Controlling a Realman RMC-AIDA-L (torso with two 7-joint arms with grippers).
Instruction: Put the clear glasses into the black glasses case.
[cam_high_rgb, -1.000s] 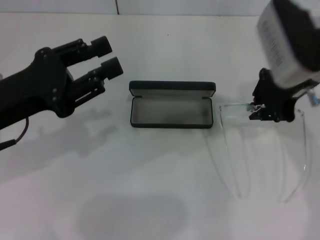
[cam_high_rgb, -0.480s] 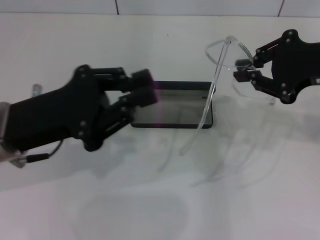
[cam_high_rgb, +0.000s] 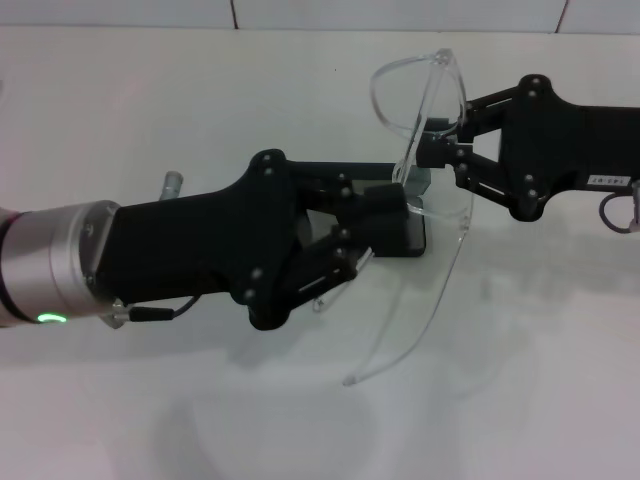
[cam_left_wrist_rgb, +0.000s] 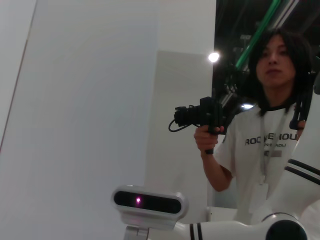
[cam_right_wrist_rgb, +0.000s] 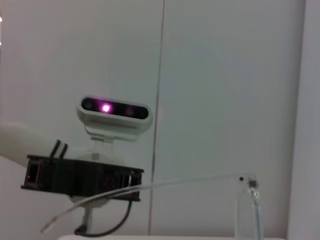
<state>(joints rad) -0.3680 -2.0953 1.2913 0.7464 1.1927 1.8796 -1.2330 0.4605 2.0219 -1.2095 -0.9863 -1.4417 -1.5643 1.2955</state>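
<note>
The right tool (cam_high_rgb: 432, 143) grips the fully transparent plastic wraparound glasses (cam_high_rgb: 425, 190) aloft, arms hanging down, directly above the matte black rectangular case (cam_high_rgb: 418, 238), which the left tool (cam_high_rgb: 385, 222), fingers nearly closed, reaches over.

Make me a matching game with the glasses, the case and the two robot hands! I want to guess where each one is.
Things:
1. clear glasses
2. black glasses case
3. left gripper
4. right gripper

Where or how:
A. lying on the table, mostly hidden behind an arm
B. held up in the air
C. pinching the bridge of the glasses
D. reaching across in front of the case

Pairs: 1-B, 2-A, 3-D, 4-C
</note>
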